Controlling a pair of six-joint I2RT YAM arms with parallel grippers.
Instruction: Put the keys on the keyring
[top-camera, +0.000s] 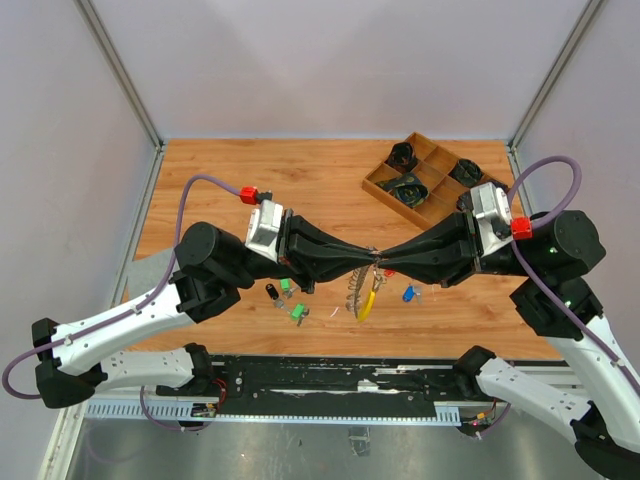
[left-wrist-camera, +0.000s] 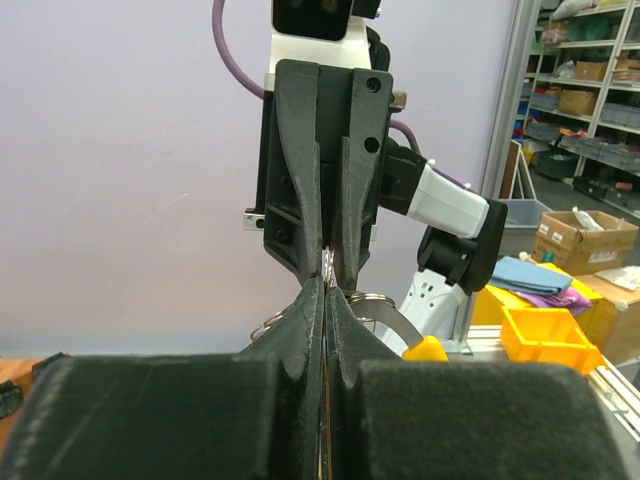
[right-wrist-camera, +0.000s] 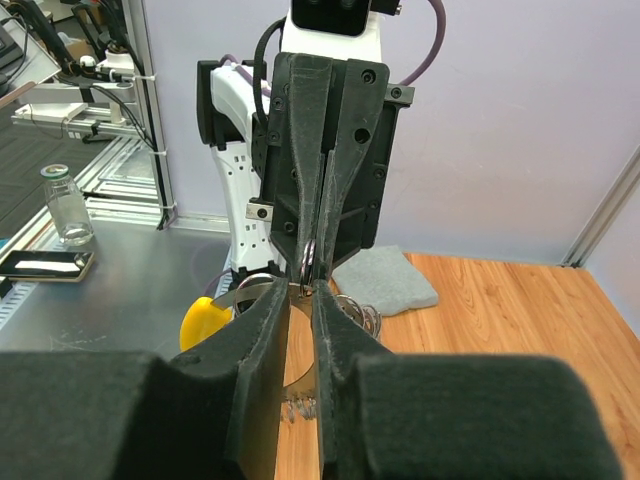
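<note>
My left gripper (top-camera: 367, 261) and right gripper (top-camera: 383, 262) meet tip to tip above the middle of the table. Both are shut on the top of the keyring (top-camera: 357, 290), which hangs below them with its yellow curved piece (top-camera: 368, 303). In the left wrist view the left gripper (left-wrist-camera: 327, 283) pinches a thin ring, with the yellow piece (left-wrist-camera: 425, 348) to the right. In the right wrist view the right gripper (right-wrist-camera: 303, 286) nips the ring at its tips, with the yellow piece (right-wrist-camera: 205, 322) to the left. Loose keys lie on the table: black (top-camera: 272, 293), two green (top-camera: 286, 287) (top-camera: 298, 312) and blue (top-camera: 409, 294).
A brown divided tray (top-camera: 381, 184) holding black items stands at the back right. A grey pad (top-camera: 150, 270) lies at the table's left edge and also shows in the right wrist view (right-wrist-camera: 385, 275). White walls enclose the table.
</note>
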